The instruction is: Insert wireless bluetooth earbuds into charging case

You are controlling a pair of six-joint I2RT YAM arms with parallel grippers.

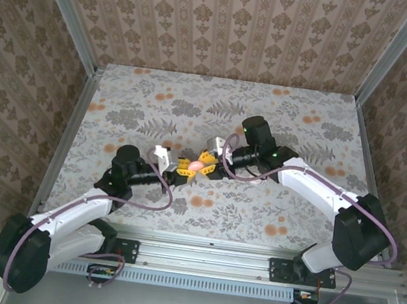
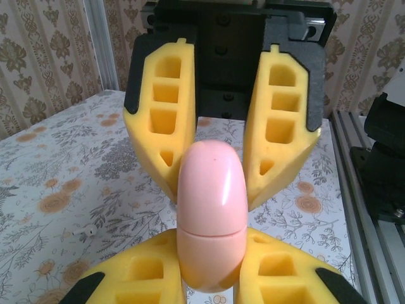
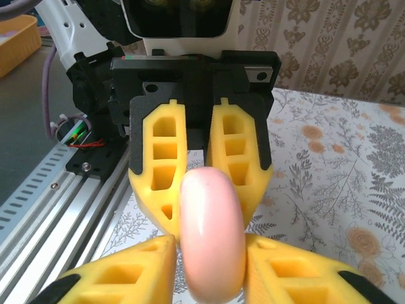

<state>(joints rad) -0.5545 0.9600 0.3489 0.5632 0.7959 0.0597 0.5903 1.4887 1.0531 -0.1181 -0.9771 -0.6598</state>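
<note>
A salmon-pink rounded charging case [image 1: 196,166] hangs above the middle of the table, lid closed, with a seam across it [image 2: 212,233]. My left gripper [image 1: 186,168] [image 2: 212,256] is shut on its lower half. From the opposite side, my right gripper [image 1: 206,165] [image 3: 212,259] is closing its yellow fingers [image 3: 136,269] on the case's [image 3: 212,228] flanks. One tiny white earbud [image 2: 85,232] lies on the tablecloth to the left of the case in the left wrist view.
The table [image 1: 157,108] carries a grey floral cloth with orange blossoms. Aluminium rails [image 1: 250,257] run along the near edge, and papered walls [image 1: 228,20] stand at the back and sides. The two arms meet nose to nose at the table's centre.
</note>
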